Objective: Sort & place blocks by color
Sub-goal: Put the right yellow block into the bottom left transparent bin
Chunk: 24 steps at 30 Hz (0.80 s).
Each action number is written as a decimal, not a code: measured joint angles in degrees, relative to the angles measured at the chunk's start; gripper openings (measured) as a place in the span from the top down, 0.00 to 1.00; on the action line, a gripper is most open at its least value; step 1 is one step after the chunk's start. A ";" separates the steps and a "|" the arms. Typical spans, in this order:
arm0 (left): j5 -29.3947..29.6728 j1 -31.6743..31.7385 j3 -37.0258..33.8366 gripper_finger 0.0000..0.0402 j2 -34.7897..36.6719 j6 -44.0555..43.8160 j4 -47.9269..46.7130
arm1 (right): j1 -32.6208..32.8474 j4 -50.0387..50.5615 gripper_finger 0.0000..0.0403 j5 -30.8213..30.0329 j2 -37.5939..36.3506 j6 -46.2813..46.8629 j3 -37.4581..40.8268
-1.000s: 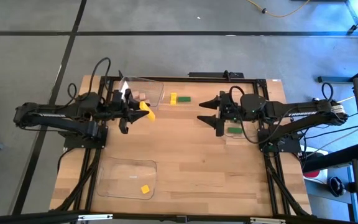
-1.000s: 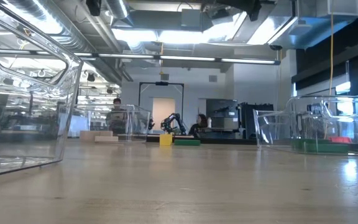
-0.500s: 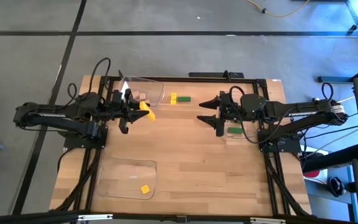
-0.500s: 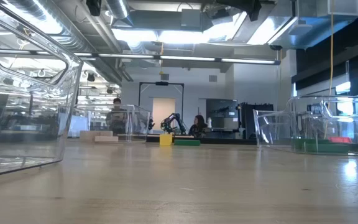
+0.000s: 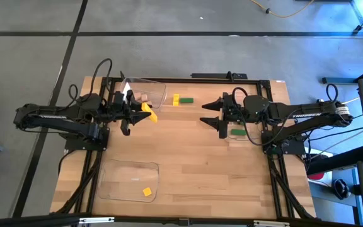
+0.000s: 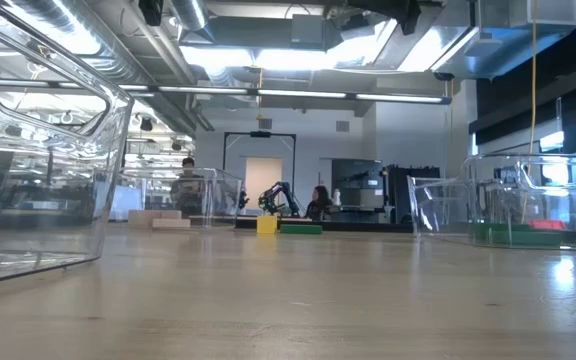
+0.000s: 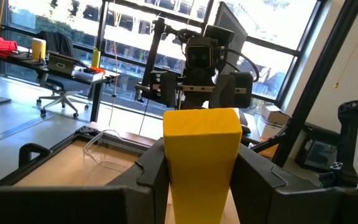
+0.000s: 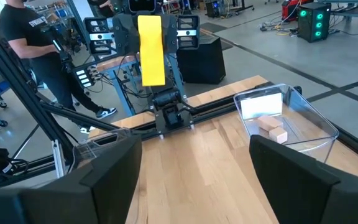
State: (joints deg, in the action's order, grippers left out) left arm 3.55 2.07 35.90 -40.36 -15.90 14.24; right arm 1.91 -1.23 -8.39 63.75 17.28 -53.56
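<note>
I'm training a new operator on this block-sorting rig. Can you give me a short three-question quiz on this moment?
1. True or false: the left claw holds a yellow bar.
2. Which blocks lie in the far left tray? A) tan B) green C) yellow
3. Fill in: the right claw is ____ and empty.

Key: 1 true; 2 A, the tan blocks; 3 open.
</note>
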 joint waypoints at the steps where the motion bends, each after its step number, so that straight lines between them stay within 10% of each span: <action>1: 0.00 0.00 0.00 0.70 0.00 0.00 -0.02 | 0.00 0.00 0.25 0.00 0.00 -0.01 0.00; 14: -3.09 0.00 0.73 0.70 -0.05 -0.28 -1.66 | -0.02 0.48 0.25 -0.01 0.00 -0.02 0.00; 24: -6.47 -4.32 11.94 0.70 -0.51 3.82 -26.51 | -0.02 0.52 0.25 0.01 0.00 0.36 0.00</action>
State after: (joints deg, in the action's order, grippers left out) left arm -2.92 -2.25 47.84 -40.87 -12.08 -12.27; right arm 1.89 -0.71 -8.39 63.75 17.64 -53.56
